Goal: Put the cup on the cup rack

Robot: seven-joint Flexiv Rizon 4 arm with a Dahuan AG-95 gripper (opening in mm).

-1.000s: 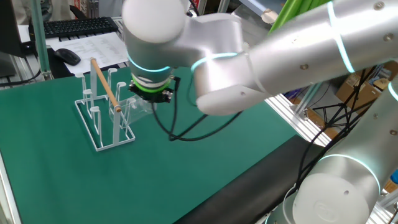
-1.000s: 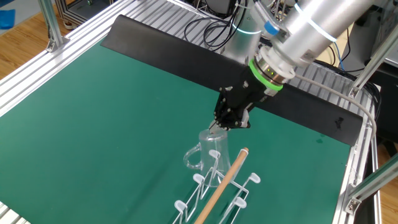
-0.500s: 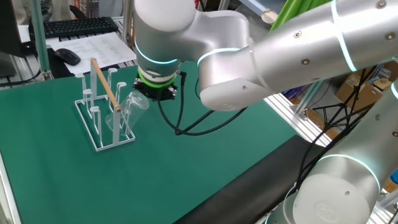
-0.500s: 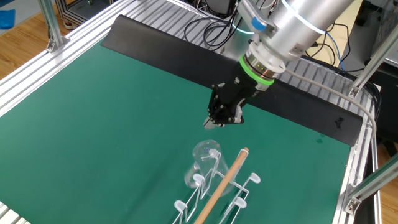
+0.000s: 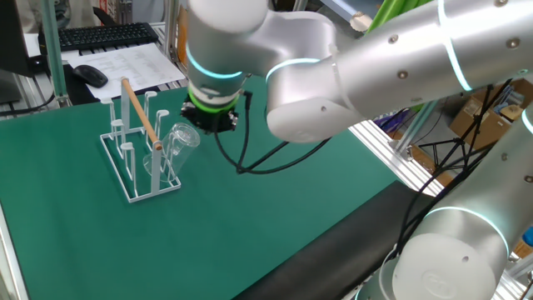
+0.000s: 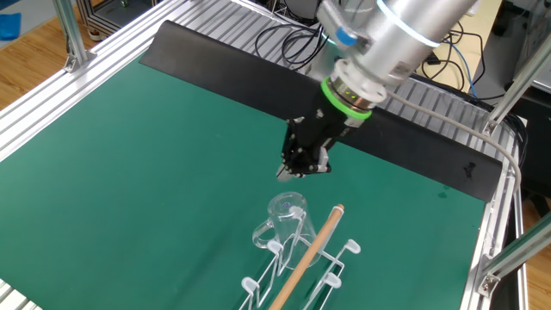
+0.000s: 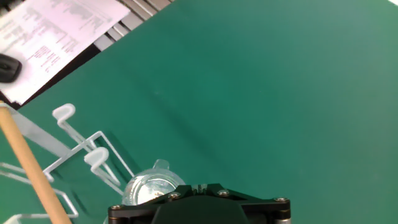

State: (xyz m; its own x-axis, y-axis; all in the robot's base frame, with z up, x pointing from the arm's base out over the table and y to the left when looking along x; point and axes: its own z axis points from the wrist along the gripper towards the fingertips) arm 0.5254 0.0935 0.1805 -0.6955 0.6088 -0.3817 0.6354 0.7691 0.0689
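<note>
The pincer point(image 6: 287, 170) is hanging clenched and empty above the green desk point(image 6: 155, 146), its tip pointing steeply down and standing just apart from the cup point(image 6: 284, 222). The cup is sitting upside down and tilted on 1 peg at the near end of the rack point(image 5: 133, 158), its base leaning toward the pincer and its handle sticking out to the side. In the hand view the cup point(image 7: 151, 186) is showing as a clear round base right above the pincer's black housing, with 2 white peg tips beside it. The rack's wooden rod point(image 5: 140, 115) is running along the top of the white wire frame. Behind the desk's far edge a keyboard point(image 5: 104, 35), a mouse point(image 5: 90, 75) and a printed sheet point(image 5: 125, 62) are lying.
</note>
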